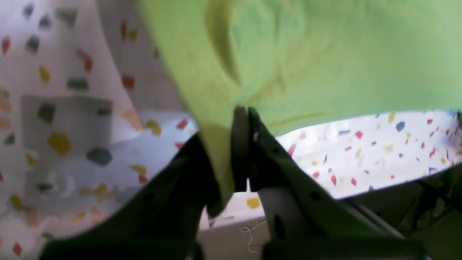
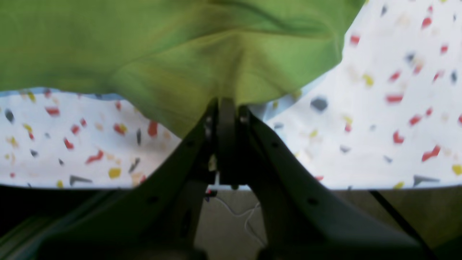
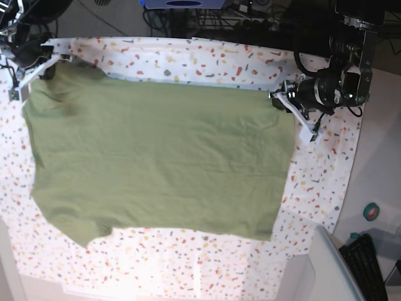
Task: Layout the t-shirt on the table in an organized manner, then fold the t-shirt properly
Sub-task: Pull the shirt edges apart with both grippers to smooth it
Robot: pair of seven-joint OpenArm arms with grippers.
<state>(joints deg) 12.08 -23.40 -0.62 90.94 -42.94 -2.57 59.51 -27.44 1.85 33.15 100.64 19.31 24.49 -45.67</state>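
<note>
A: Where's the t-shirt [image 3: 156,163]?
B: Spread across the speckled tabletop [image 3: 207,63].
A: And the hands?
B: Left hand [image 1: 247,110] and right hand [image 2: 225,101] each pinch a t-shirt corner.

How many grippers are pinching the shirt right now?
2: the left gripper at the shirt's right top corner in the base view, the right gripper at its left top corner.
</note>
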